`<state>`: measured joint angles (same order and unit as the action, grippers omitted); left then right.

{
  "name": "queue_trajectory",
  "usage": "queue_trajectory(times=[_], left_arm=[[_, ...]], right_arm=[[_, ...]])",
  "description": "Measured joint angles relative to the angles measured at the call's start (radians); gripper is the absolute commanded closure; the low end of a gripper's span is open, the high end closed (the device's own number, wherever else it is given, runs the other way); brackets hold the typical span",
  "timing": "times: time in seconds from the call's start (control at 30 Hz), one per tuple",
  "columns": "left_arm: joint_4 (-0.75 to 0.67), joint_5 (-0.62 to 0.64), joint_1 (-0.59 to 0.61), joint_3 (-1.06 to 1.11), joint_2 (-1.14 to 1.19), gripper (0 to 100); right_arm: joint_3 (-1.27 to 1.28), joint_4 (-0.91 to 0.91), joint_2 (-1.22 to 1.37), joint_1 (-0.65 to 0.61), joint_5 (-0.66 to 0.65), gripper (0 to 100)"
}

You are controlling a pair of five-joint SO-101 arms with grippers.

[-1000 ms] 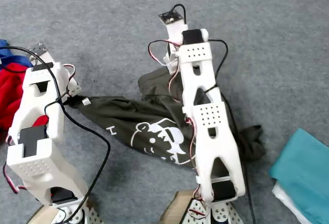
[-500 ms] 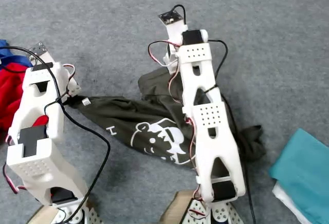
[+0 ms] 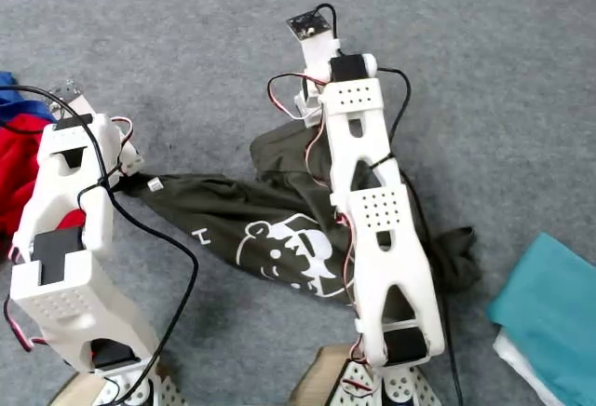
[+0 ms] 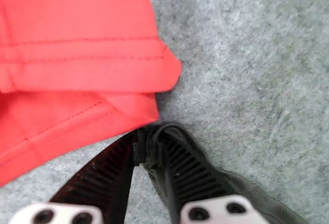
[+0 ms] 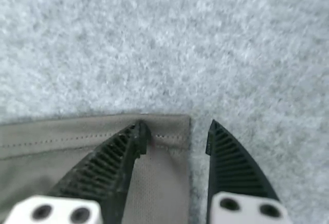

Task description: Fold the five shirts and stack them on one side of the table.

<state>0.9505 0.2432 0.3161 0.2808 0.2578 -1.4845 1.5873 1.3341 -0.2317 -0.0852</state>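
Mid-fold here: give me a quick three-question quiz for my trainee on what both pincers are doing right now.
1. True or false: the left pincer is shut on the dark shirt.
2. The right pincer is: A) open at the dark shirt's corner; B) shut on the dark shirt; C) shut on nothing.
3. What colour is the shirt lying beside the left pincer?
Key: 1 true; 2 A; 3 red, the red shirt.
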Motion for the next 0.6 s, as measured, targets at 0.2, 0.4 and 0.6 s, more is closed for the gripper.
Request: queue_trajectory(times=[0.2, 0.4, 0.6], left_arm=[[0.0, 0.0, 0.0, 0.0, 0.0, 98], [0.009, 0.0, 0.0, 0.0, 0.0, 98], [0.014, 0.0, 0.002, 0.0, 0.0, 98]], right_arm=[[0.0, 0.0, 0.0, 0.0, 0.0, 79.4], [0.0, 0.0, 0.0, 0.0, 0.0, 90.9], [0.0, 0.0, 0.0, 0.0, 0.0, 93.6]])
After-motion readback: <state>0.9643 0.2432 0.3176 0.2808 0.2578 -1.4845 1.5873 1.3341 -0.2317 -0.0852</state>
